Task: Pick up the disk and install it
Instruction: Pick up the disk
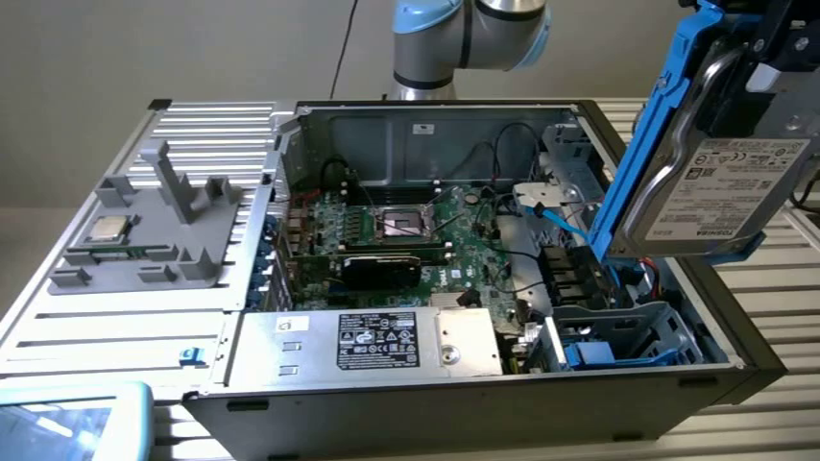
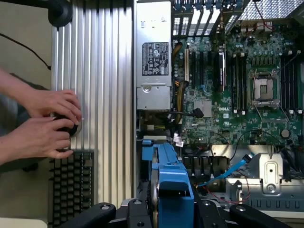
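Jaws of the black robot gripper (image 1: 756,82) are pressed onto the bright blue plastic carrier (image 1: 656,125) and pinch it, and with it the flat rectangular silver-grey disk (image 1: 724,197) it frames. We see the disk held aloft at the exterior view's right. It is tilted steeply on edge with its white printed label facing outward, above the right end of the open black desktop computer case (image 1: 717,375). Below it in the case sits a grey metal drive cage (image 1: 640,331), and a thin blue cable (image 1: 564,226) runs just beside the carrier's lower end; we cannot tell whether they touch.

Inside the case lie the green motherboard (image 1: 423,230) and, along the near wall, a large silver box with a black label (image 1: 372,341). On the exterior view's left, well apart from the disk, a grey plastic fixture (image 1: 173,216) stands on the ribbed aluminium table (image 1: 90,327), with a small square silver chip (image 1: 107,230) resting on it.

From the wrist we look down the carrier's blue edge between the black fingers (image 2: 137,211). Beside the case, a person's hands (image 2: 54,104) rest together on a small black object, near a black keyboard (image 2: 71,185).
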Robot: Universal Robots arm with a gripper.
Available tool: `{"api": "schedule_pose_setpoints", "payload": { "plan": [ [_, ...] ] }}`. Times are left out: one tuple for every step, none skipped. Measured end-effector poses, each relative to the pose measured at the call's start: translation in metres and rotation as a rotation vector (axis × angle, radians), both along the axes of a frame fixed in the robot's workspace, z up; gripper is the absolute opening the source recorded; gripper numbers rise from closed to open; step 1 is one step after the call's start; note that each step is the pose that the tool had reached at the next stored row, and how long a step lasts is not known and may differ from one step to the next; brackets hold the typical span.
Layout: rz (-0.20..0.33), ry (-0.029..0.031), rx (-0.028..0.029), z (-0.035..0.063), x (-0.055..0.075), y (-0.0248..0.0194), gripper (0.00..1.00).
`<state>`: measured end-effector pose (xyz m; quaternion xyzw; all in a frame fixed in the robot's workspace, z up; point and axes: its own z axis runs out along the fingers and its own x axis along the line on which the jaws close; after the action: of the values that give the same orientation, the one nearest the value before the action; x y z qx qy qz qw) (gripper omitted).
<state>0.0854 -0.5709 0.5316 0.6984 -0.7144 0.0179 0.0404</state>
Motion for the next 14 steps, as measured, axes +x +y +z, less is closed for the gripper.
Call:
{"api": "schedule_pose_setpoints", "payload": {
  "plan": [
    [0.0, -0.0004, -0.0005, -0.0001, 0.0007, 0.0, 0.37],
    [0.0, -0.0005, -0.0007, -0.0002, 0.0017, 0.0, 0.37],
    [0.0, -0.0005, -0.0008, -0.0002, 0.0021, 0.0001, 0.37],
    [0.0, -0.0004, -0.001, -0.0002, 0.0024, 0.0001, 0.37],
    [0.0, -0.0005, -0.0009, -0.0005, 0.0026, 0.0, 0.37],
    [0.0, -0.0005, -0.0007, -0.0008, 0.0027, 0.0, 0.37],
    [0.0, -0.0006, -0.0004, -0.0013, 0.0027, 0.0, 0.37],
    [0.0, -0.0008, 0.0, -0.002, 0.0027, 0.0, 0.37],
    [0.0, -0.0009, 0.0012, -0.003, 0.0028, 0.0, 0.37],
    [0.0, -0.001, 0.0042, -0.004, 0.0028, 0.0, 0.37],
    [0.0, -0.0009, 0.0099, -0.0047, 0.0028, 0.0, 0.37],
    [0.0, -0.0009, 0.0175, -0.0052, 0.0031, 0.0, 0.37],
    [0.0, -0.001, 0.0269, -0.0056, 0.0032, -0.0001, 0.37],
    [0.0, -0.001, 0.0349, -0.0058, 0.0032, -0.0006, 0.37]
  ]
}}
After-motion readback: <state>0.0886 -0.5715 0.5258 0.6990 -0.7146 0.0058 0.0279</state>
